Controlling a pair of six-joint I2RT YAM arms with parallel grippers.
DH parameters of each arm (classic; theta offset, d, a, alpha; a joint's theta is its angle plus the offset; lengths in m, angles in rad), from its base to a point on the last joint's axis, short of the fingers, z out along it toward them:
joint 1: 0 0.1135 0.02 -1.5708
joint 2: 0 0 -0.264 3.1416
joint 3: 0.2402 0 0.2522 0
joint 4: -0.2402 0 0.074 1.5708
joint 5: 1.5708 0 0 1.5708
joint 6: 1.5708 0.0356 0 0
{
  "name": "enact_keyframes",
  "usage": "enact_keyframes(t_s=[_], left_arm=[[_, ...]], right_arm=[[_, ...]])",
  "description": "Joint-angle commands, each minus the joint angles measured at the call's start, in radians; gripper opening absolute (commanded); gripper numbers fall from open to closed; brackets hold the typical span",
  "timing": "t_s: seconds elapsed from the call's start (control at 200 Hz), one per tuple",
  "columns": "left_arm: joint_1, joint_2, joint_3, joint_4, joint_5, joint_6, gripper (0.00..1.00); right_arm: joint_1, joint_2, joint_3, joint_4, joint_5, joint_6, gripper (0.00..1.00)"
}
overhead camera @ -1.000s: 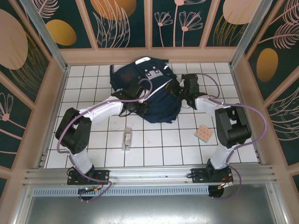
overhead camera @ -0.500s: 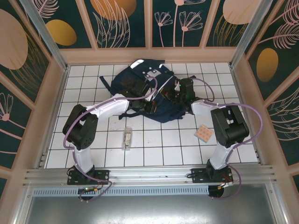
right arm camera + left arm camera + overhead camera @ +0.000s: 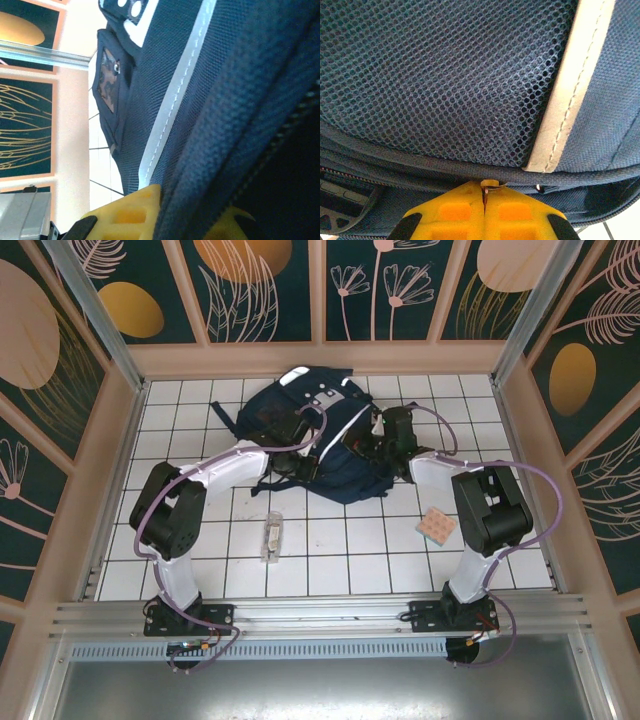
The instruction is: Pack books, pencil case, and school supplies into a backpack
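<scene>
The navy backpack (image 3: 330, 455) with white stripes lies bunched at the back middle of the tiled table. My left gripper (image 3: 303, 457) presses against its left side. In the left wrist view its yellow fingers (image 3: 455, 212) meet, with a small metal zipper pull (image 3: 490, 185) pinched at their tips, below the mesh panel (image 3: 445, 75). My right gripper (image 3: 366, 445) is at the bag's right side. A thick navy fold of the backpack (image 3: 220, 165) runs between its yellow fingers (image 3: 135, 210). The books are out of view.
A narrow clear oblong pencil case lies on the tiles in front of the bag. A pinkish-tan dotted pad (image 3: 436, 527) sits near the right arm's elbow. Dark patterned walls (image 3: 110, 460) close in the table on three sides, with a metal rail (image 3: 320, 618) along the near edge.
The backpack has shifted only a little. My left arm reached further in along the bag, then drew back a little, and my right gripper closed on the fabric fold.
</scene>
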State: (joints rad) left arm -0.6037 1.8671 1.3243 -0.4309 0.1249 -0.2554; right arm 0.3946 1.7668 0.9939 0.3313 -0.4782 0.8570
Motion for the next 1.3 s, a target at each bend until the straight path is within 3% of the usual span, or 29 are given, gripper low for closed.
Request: enact_keyframes(t_s=[0.0, 0.03, 0.11, 0.15, 0.185, 0.2, 0.29, 0.575, 0.806, 0.976, 1.101, 1.296], left_arm=[[0.048, -0.004, 0.018, -0.08, -0.194, -0.007, 0.0], [0.048, -0.008, 0.019, -0.08, -0.222, -0.013, 0.05], [0.049, -0.027, 0.011, -0.08, -0.293, -0.034, 0.36], [0.048, -0.042, 0.002, -0.08, -0.313, -0.048, 0.6], [0.051, -0.059, -0.008, -0.076, -0.324, -0.059, 0.95], [0.05, -0.066, -0.013, -0.075, -0.324, -0.063, 0.98], [0.05, -0.122, -0.044, -0.078, -0.339, -0.087, 0.99], [0.05, -0.292, -0.152, -0.193, -0.264, -0.128, 0.99], [0.051, -0.408, -0.333, -0.218, -0.159, -0.238, 0.99], [0.051, -0.473, -0.48, -0.18, -0.066, -0.311, 0.99], [0.046, -0.505, -0.567, -0.102, 0.014, -0.368, 0.92], [-0.015, -0.486, -0.622, 0.02, 0.05, -0.438, 0.87]], right_arm=[[0.01, 0.003, 0.056, -0.019, -0.039, -0.038, 0.0], [0.017, 0.005, 0.062, -0.022, -0.038, -0.038, 0.0], [0.03, 0.019, 0.084, -0.053, -0.036, -0.039, 0.0], [0.033, 0.024, 0.095, -0.076, -0.037, -0.038, 0.1], [0.033, 0.027, 0.097, -0.091, -0.04, -0.04, 0.23], [0.033, 0.025, 0.097, -0.097, -0.039, -0.039, 0.28], [0.032, 0.002, 0.081, -0.136, -0.022, -0.053, 0.49], [0.034, -0.161, 0.071, -0.461, 0.163, -0.222, 0.83], [0.037, -0.301, 0.033, -0.593, 0.38, -0.273, 0.85], [0.044, -0.353, -0.014, -0.525, 0.397, -0.24, 0.85], [0.053, -0.354, -0.033, -0.483, 0.392, -0.212, 0.85], [0.089, -0.322, -0.03, -0.462, 0.379, -0.197, 0.84]])
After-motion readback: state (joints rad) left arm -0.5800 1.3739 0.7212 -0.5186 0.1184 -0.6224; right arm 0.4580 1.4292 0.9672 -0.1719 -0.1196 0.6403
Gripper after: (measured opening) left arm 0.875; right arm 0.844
